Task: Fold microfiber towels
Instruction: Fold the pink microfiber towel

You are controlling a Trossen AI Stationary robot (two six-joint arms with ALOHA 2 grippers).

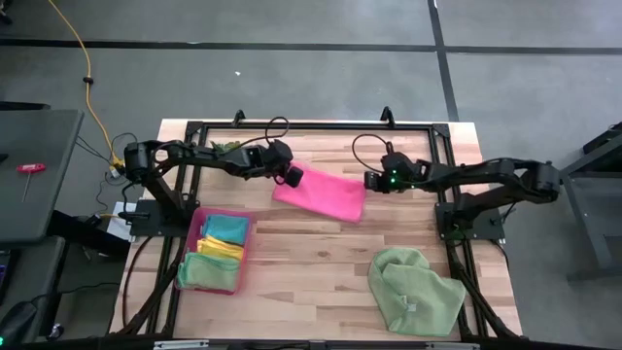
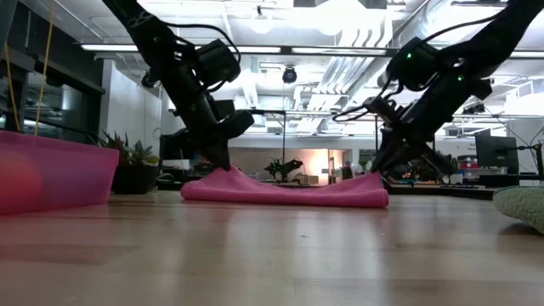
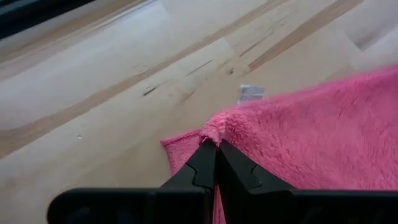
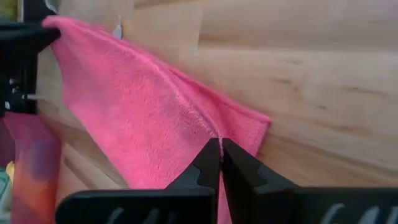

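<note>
The left tool [image 1: 290,176] and right tool [image 1: 368,181] each pinch a corner of one hot pink towel [image 1: 323,194] mid-table [image 1: 321,262]. One pale green towel [image 1: 414,290] lies apart; three more fill the tray [image 1: 197,226].

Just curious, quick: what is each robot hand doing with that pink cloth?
Left hand: closed, pinching one edge of the pink towel.
Right hand: closed, pinching the opposite edge.
</note>
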